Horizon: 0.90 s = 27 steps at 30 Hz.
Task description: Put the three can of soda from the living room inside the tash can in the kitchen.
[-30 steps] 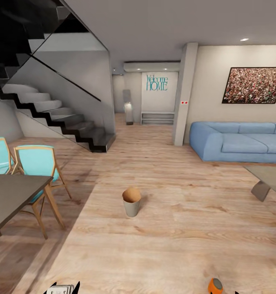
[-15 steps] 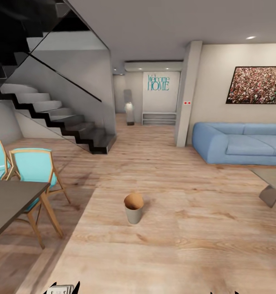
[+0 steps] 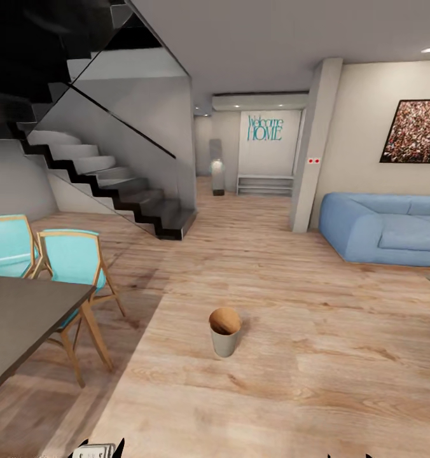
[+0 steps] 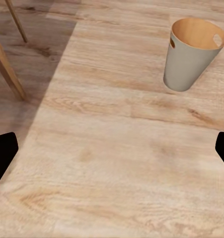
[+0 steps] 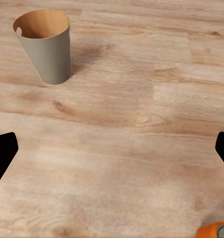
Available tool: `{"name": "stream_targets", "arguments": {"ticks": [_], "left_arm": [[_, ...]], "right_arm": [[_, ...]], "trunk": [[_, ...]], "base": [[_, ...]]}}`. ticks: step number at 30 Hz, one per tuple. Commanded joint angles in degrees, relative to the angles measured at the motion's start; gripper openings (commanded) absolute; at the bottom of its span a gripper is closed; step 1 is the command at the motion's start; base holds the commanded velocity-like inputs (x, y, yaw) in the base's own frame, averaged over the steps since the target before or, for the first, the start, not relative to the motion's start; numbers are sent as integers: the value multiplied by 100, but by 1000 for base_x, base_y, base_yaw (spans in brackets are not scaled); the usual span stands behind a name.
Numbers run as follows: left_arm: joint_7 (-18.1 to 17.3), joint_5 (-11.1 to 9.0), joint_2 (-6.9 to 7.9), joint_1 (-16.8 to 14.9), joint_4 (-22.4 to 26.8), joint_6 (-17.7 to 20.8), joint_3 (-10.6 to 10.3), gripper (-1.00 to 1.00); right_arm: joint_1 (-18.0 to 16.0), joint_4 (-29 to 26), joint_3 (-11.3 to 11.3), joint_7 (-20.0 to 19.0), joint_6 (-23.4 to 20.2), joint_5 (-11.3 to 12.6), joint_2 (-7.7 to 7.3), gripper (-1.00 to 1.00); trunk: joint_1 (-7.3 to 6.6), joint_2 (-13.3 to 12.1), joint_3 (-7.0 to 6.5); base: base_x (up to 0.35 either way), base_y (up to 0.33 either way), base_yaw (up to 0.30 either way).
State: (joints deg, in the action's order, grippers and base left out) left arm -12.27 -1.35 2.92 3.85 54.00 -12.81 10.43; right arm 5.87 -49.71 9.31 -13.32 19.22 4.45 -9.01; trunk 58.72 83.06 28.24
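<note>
Showing both grippers' fingers spread wide, left (image 4: 112, 153) and right (image 5: 112, 153), holding nothing; orange soda can (image 5: 215, 231) on wood floor (image 3: 317, 381) near right fingers; grey trash can (image 3: 224, 331) upright ahead; beyond, turquoise chairs (image 3: 72, 257), blue sofa (image 3: 387, 229), staircase (image 3: 107, 184).

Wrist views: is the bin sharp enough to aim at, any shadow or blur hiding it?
Left wrist view: the bin is sharp, rim and handle cutout clear; chair shadow stays off it. Right wrist view: equally crisp, casting a soft shadow on the floor. Head view: small, edges straight.
</note>
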Motion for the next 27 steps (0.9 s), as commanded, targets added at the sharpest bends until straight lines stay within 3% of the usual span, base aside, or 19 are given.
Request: {"name": "stream_targets", "arguments": {"ticks": [1,17,27], "left_arm": [[-38,-14,-2,0,3,-4,11,100],[-38,-14,-2,-2,-4,-3,11,100],[-38,-14,-2,-3,-21,-3,11,100]], "right_arm": [[1,-3,10,-48,2,47,1,100],[1,22,10,-44,2,47,-2,100],[1,47,7,-40,2,47,-3,100]], "trunk": [[1,2,6],[1,2,59],[1,2,71]], "base": [[26,7,87],[53,2,74],[240,0,23]]}}
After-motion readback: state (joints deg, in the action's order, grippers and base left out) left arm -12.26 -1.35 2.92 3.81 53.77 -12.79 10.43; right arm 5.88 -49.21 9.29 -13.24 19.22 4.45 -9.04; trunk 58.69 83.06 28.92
